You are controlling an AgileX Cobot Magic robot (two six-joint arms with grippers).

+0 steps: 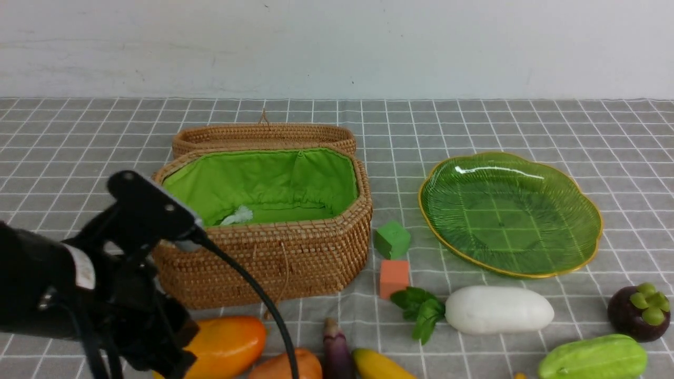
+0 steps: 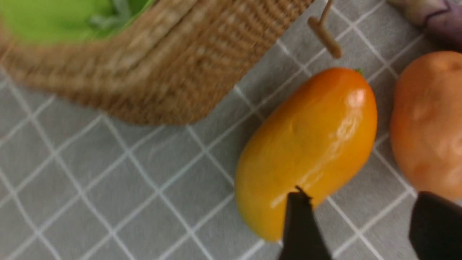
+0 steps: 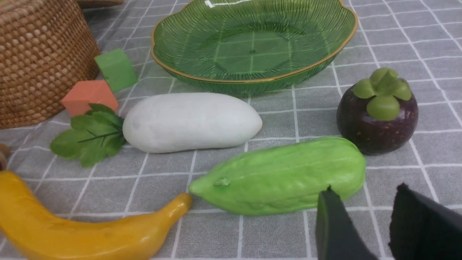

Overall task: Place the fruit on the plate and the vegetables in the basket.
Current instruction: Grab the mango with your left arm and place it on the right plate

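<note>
The open basket (image 1: 274,263) with green lining stands left of centre, and the green leaf plate (image 1: 511,210) lies empty to its right. Along the near edge lie the mango (image 1: 226,345), potato (image 1: 287,366), eggplant (image 1: 337,352), banana (image 1: 379,366), radish (image 1: 499,309), gourd (image 1: 592,358) and mangosteen (image 1: 638,311). My left gripper (image 2: 364,216) is open above the table by the mango (image 2: 306,151). My right gripper (image 3: 364,206) is open and empty, just beside the gourd (image 3: 285,175), with the mangosteen (image 3: 377,115) beyond it.
A green cube (image 1: 392,239) and an orange cube (image 1: 394,278) sit between basket and plate. The basket's lid (image 1: 263,136) lies behind it. My left arm (image 1: 105,284) blocks the basket's near left corner. The banana (image 3: 83,227) and the radish (image 3: 191,121) lie beside the gourd.
</note>
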